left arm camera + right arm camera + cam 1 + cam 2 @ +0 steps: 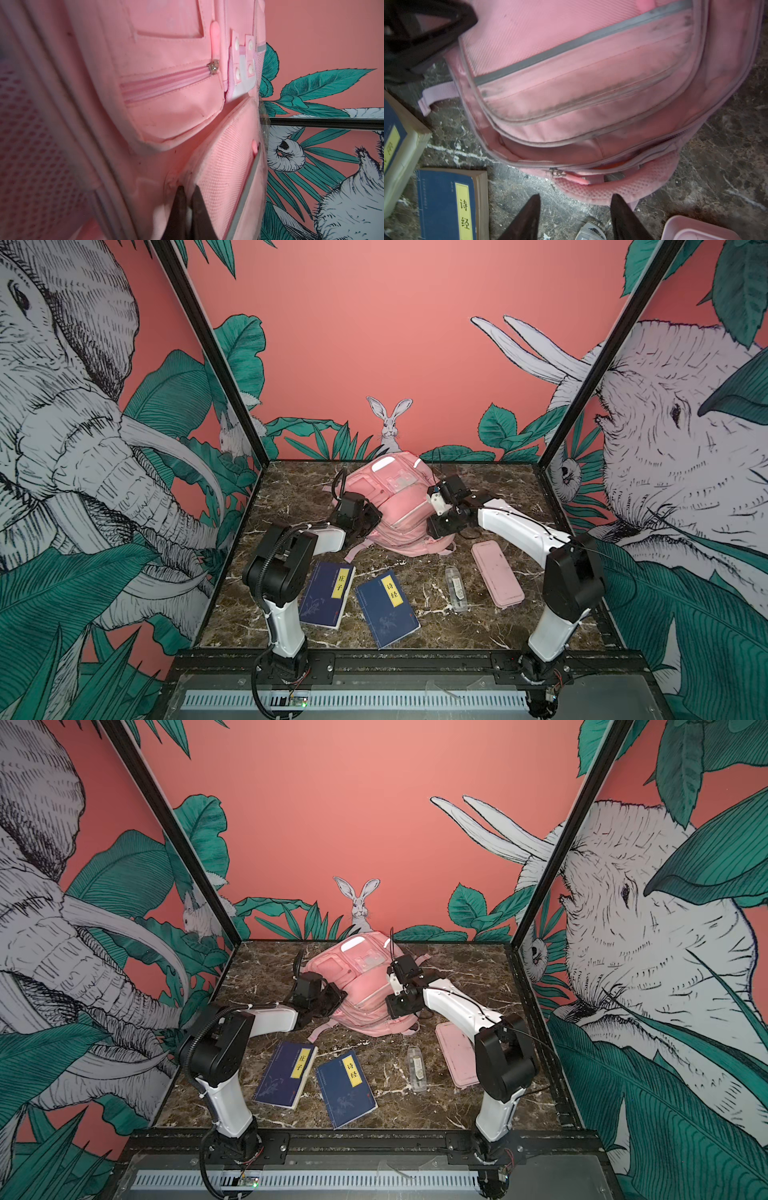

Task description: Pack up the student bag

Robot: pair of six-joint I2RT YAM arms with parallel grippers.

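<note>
- The student bag (395, 506) lay at the worktop's back middle; seemingly nothing was packed.
- The left pincer (190, 192) pinched its side fabric shut; the right pincer (576, 199) stood part-open, empty, by the zip pull (571, 177).
- The 庄子 book (326, 593), 诗经 book (386, 608), clear case (455, 589) and pink pencil case (496, 574) lay unpacked nearer the front edge.

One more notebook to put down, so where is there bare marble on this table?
The dark marble tabletop is bare at the near right corner, in front of the flat pink pencil case and the small clear plastic box, and at the far left beside the pink fabric backpack. Crowded: between backpack and the two dark blue books, where both arms reach.
</note>
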